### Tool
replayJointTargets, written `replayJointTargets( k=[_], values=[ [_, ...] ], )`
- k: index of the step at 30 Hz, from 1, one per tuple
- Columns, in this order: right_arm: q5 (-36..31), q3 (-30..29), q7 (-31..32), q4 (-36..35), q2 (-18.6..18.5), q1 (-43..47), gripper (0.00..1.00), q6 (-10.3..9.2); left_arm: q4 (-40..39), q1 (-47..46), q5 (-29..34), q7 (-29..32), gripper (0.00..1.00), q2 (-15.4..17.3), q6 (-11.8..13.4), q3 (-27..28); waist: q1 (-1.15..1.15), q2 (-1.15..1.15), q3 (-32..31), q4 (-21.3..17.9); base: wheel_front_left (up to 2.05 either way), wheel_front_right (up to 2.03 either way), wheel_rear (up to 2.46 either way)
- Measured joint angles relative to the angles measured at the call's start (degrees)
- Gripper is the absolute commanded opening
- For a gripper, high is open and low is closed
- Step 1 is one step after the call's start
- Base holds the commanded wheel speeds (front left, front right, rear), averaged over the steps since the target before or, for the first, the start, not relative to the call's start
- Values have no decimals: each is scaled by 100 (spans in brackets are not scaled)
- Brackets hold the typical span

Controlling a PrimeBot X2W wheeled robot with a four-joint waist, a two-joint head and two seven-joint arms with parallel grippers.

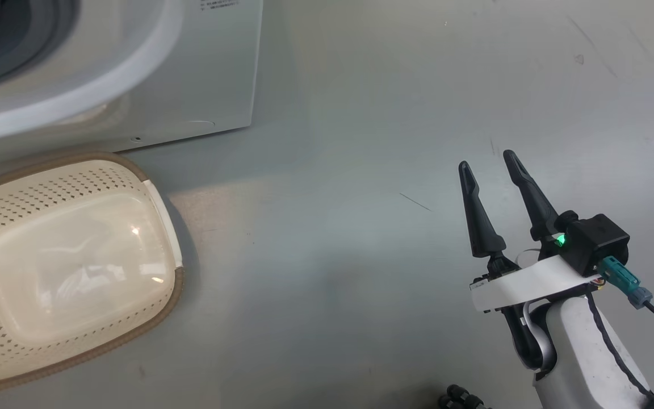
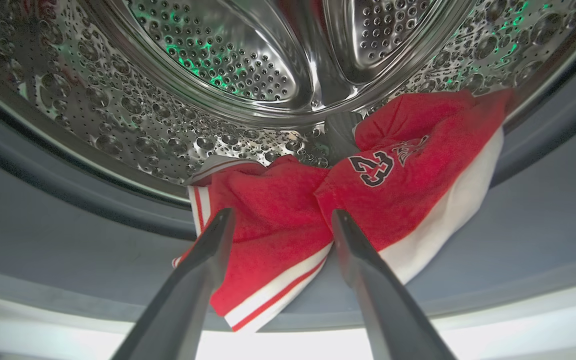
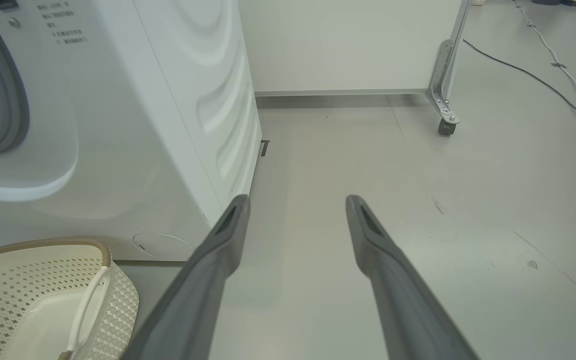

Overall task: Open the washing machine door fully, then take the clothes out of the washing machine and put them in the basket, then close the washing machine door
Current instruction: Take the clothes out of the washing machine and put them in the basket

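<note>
Washing machine (image 3: 168, 125) stands left of the right gripper (image 3: 296, 200), with the basket (image 1: 49, 176) on the floor at its foot, well left of that gripper. Left gripper (image 2: 282, 214) faces into the drum (image 2: 218, 65), fingers spread wide and holding nothing. The red clothes (image 2: 408, 170) are bunched right at its fingertips, contact unclear. Right gripper is also wide open and empty, above the floor.

I seem to be in a lab or test room rather than a home: the washing machine (image 3: 168, 125) stands on a bare, scuffed grey floor (image 3: 418, 210), a white partition (image 3: 348, 45) beyond it sits on a metal-bracketed caster (image 3: 446, 127), and cables (image 3: 533, 75) are taped across the floor.
</note>
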Motion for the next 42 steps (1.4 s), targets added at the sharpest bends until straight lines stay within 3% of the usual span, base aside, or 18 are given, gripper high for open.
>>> replayJointTargets(
  k=[16,29,42],
  values=[
    [141,178,0,5,4,-117,100,-60,946,-1133,464,764,100,441,62,22,0,0,394,-238,0,0,0],
    [198,361,0,13,14,-204,100,-112,1572,-1664,695,1338,100,602,93,-7,0,0,528,-352,0,0,0],
    [198,464,0,20,14,-204,100,-160,1913,-1917,918,1468,100,659,100,-157,0,0,590,-418,0,0,0]
  ],
)
